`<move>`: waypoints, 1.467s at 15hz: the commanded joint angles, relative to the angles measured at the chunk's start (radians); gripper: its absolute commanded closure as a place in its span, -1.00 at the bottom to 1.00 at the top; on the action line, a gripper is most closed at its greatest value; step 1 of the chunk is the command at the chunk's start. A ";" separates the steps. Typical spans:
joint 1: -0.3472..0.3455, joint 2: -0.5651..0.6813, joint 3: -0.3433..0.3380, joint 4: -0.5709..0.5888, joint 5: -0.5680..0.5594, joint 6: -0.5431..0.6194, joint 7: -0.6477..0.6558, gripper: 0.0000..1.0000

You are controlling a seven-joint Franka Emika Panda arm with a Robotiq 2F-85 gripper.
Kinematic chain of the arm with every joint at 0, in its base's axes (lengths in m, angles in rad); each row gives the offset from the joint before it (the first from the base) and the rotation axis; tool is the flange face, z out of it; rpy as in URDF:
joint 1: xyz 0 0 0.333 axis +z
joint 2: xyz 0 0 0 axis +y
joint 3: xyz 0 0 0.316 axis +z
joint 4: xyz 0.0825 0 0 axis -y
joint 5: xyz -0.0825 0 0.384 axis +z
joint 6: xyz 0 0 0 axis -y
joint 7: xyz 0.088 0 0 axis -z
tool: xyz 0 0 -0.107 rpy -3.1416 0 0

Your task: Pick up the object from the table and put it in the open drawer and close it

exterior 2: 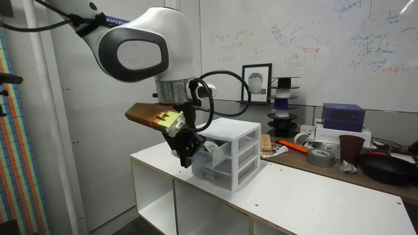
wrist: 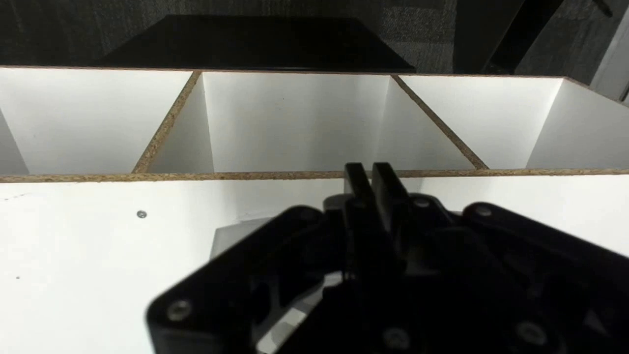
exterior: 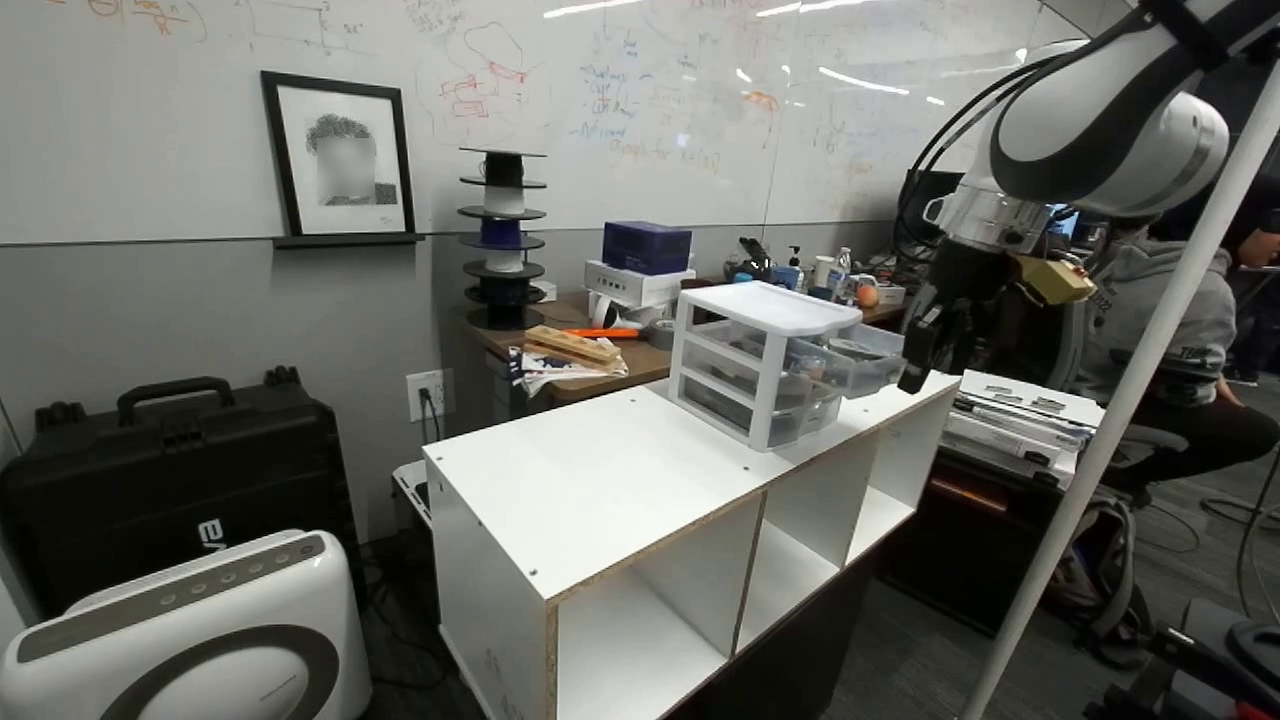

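The white table (exterior: 590,490) bears the white-framed drawer unit (exterior: 765,305), which also shows in an exterior view (exterior 2: 233,130). A translucent upper drawer (exterior: 872,372) is pulled out, also visible in an exterior view (exterior 2: 202,160). A whitish object (exterior 2: 210,146) and darker items lie inside it; which is the task's object I cannot tell. My gripper (exterior 2: 185,162) points down just outside the drawer's front; whether it touches cannot be told. In the wrist view the gripper's fingertips (wrist: 367,168) are nearly together, with a thin gap and nothing seen between them. The drawer is mostly hidden there.
The table's front edge (wrist: 280,175) and open compartments (wrist: 295,118) lie below my fingertips. A brown desk (exterior 2: 294,163) with a tape roll (exterior 2: 320,158), a dark pan (exterior 2: 388,168) and boxes stands behind. A white pole (exterior: 1100,460) stands near the arm.
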 commanded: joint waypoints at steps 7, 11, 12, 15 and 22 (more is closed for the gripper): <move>0.015 0.090 0.023 0.182 0.037 -0.004 0.078 0.81; 0.014 0.169 0.029 0.322 0.023 -0.067 0.133 0.80; 0.014 0.186 0.029 0.349 0.017 -0.077 0.145 0.80; 0.009 0.217 0.028 0.393 0.005 -0.124 0.160 0.80; 0.006 0.146 0.028 0.382 -0.046 -0.302 0.130 0.61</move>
